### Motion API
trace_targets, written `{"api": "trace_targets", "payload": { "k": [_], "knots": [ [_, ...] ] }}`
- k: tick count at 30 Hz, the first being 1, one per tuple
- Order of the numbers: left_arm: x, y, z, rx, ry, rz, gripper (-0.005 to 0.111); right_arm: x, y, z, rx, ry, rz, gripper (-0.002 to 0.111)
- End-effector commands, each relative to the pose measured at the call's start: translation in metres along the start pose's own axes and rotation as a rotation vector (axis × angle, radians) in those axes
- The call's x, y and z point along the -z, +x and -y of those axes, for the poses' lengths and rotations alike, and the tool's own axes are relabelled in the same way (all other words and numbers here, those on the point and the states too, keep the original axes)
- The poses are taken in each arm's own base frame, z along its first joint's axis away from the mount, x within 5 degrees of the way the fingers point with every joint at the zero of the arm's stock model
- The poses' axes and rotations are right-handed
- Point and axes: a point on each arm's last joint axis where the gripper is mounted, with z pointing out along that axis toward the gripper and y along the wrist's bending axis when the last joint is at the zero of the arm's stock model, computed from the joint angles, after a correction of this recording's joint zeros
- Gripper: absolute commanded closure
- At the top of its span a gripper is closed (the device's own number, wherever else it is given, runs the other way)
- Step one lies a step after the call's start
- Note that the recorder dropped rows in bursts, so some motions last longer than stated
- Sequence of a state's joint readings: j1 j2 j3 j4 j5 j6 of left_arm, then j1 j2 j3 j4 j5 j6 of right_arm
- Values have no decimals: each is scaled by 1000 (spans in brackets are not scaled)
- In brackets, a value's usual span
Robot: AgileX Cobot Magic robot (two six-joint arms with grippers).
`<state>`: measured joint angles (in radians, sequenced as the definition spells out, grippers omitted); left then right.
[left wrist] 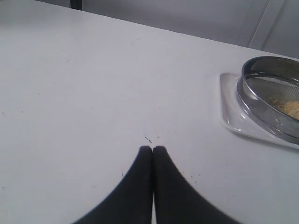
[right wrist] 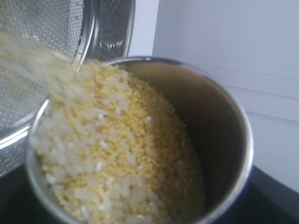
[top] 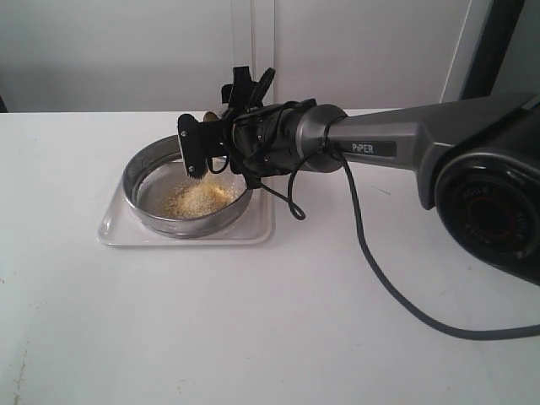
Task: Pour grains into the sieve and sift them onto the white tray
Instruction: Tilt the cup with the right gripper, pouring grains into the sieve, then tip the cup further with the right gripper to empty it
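My right gripper (top: 199, 148) reaches in from the right and hangs over the sieve (top: 135, 175), shut on a small steel cup (right wrist: 236, 122). The cup is tipped toward the sieve's mesh (right wrist: 39, 32). Yellow and off-white grains (right wrist: 107, 154) fill its lower side and spill over its lip in a blurred stream. A heap of grains (top: 199, 200) lies on the mesh. The sieve rests on the white tray (top: 111, 228). In the exterior view the gripper hides most of the cup. My left gripper (left wrist: 153, 148) is shut on nothing above bare table, with the sieve (left wrist: 266, 100) and tray (left wrist: 230, 105) off to one side.
The white table (top: 253, 321) spreads around the tray. My right arm (top: 396, 148) crosses the scene from the right, and its black cable (top: 380, 270) trails over the tabletop. A light wall stands behind.
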<state>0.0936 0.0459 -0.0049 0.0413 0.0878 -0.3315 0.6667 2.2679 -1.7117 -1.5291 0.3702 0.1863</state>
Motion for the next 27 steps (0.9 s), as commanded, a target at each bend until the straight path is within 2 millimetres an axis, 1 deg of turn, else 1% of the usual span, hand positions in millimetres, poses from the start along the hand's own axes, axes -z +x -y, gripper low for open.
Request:
{"api": "trace_targets", "payload": {
  "k": [1, 22, 27],
  "knots": [
    [0, 1, 0, 0, 0, 4, 107, 3, -2, 8, 24, 25, 8, 108],
    [0, 1, 0, 0, 0, 4, 107, 3, -2, 8, 36, 25, 6, 108],
    [0, 1, 0, 0, 0, 4, 107, 4, -4, 7, 66, 28, -8, 108]
  ]
}}
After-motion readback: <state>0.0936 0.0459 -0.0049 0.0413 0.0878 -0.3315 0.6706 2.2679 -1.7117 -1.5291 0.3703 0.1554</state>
